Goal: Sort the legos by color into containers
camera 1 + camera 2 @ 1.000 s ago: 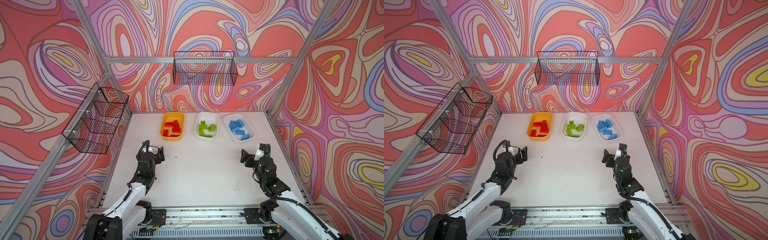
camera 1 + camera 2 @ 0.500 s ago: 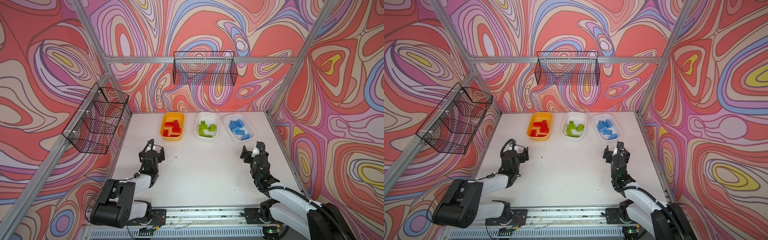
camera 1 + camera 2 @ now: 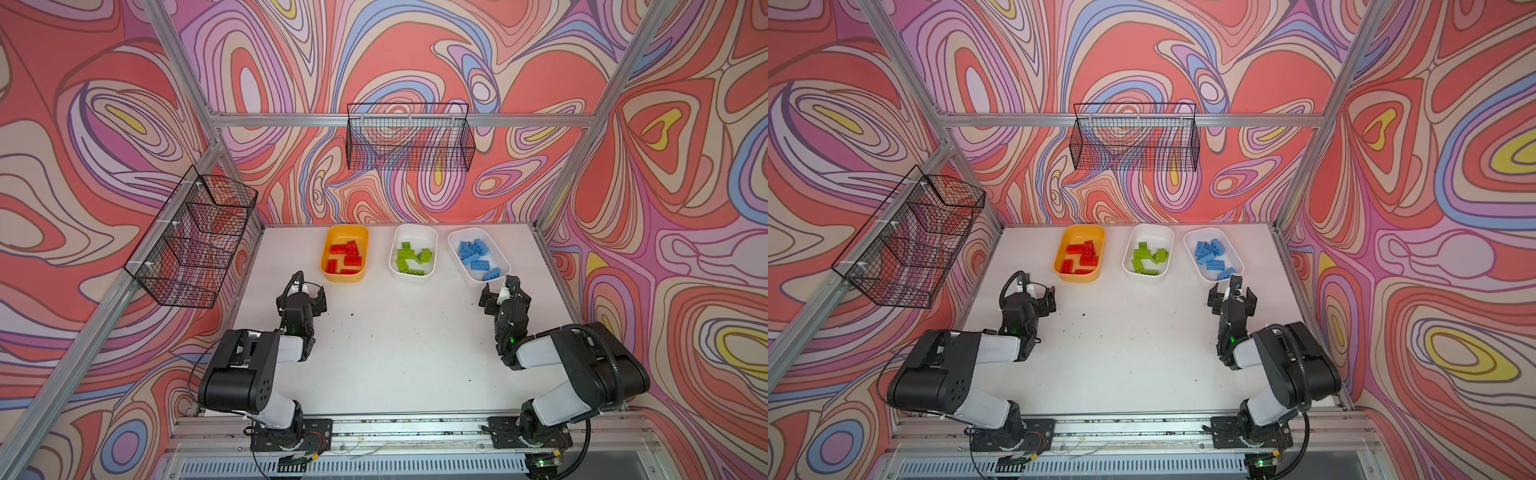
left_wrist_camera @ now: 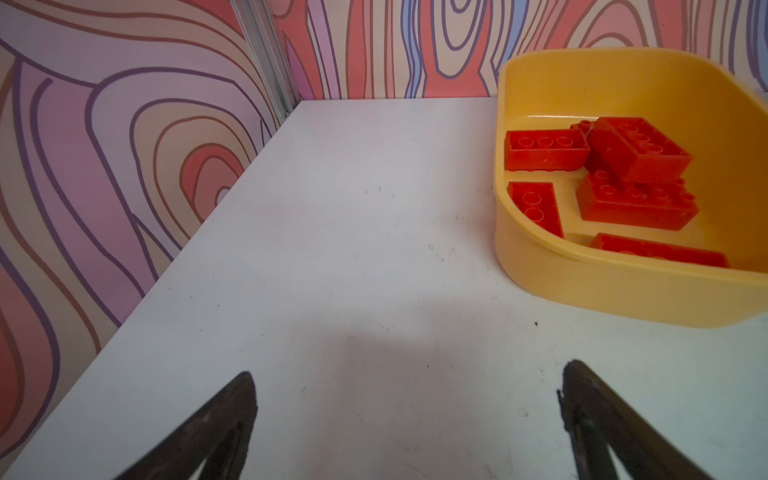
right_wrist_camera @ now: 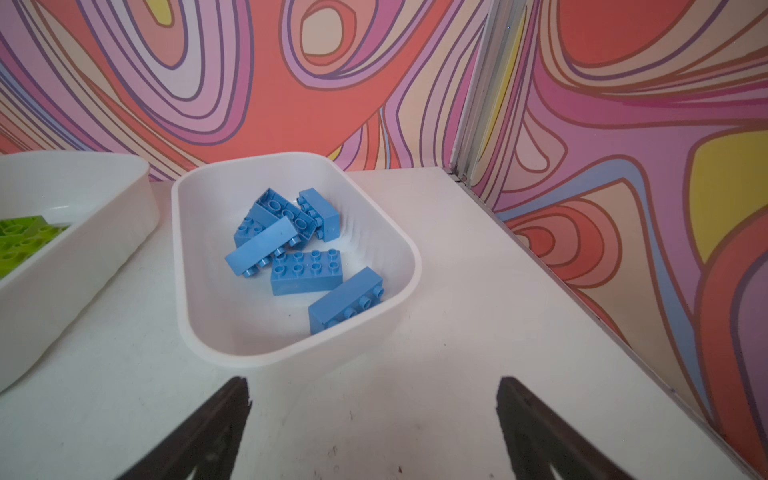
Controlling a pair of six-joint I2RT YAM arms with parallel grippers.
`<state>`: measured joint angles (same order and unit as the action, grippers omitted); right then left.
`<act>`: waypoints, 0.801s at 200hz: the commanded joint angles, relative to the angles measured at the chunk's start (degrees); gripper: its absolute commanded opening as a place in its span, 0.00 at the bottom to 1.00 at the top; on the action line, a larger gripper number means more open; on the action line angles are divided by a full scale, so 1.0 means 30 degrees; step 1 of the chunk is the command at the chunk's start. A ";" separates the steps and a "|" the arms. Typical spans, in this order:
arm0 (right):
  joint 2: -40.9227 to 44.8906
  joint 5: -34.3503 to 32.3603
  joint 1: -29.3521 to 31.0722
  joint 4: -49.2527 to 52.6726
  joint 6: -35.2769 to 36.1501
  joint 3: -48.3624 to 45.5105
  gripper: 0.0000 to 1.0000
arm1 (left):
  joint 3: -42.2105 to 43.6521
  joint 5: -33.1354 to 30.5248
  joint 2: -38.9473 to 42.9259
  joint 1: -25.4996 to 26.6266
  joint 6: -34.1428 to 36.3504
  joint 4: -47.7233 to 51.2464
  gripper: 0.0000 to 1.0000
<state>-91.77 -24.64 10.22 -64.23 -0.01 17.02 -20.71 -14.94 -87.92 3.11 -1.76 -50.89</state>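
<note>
Both arms now fold lower; left claw (image 3: 302, 297) and right claw (image 3: 505, 296) gape, empty. Upper centre, red bricks (image 3: 345, 257) lie in orange tub (image 3: 343, 277), green bricks (image 3: 409, 257) in middle tub (image 3: 411, 279), blue bricks (image 3: 476, 257) in right tub (image 3: 471, 234), long axes mixed.

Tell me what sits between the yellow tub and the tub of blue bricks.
A white tub of green bricks, seen in both top views.
</note>
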 commanded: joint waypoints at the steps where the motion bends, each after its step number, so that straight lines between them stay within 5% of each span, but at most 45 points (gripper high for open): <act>1: -0.1531 0.1869 -0.0648 -0.2998 0.0456 0.0158 0.98 | -0.0125 0.1096 -0.0151 -0.0276 -0.0119 -0.0425 1.00; 39: -0.2053 0.3643 -0.2023 0.0059 -0.0765 0.1805 0.98 | -0.0257 0.1139 -0.0024 -0.0306 -0.0248 0.0090 1.00; 160: -0.2048 0.3761 -0.2252 -0.0505 -0.0671 0.1594 0.98 | -0.0069 0.1047 -0.0141 -0.0306 -0.0231 -0.0555 1.00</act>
<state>-98.13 -13.89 3.70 -65.17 -2.26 21.87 -20.75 -12.19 -88.12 2.52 -2.15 -50.74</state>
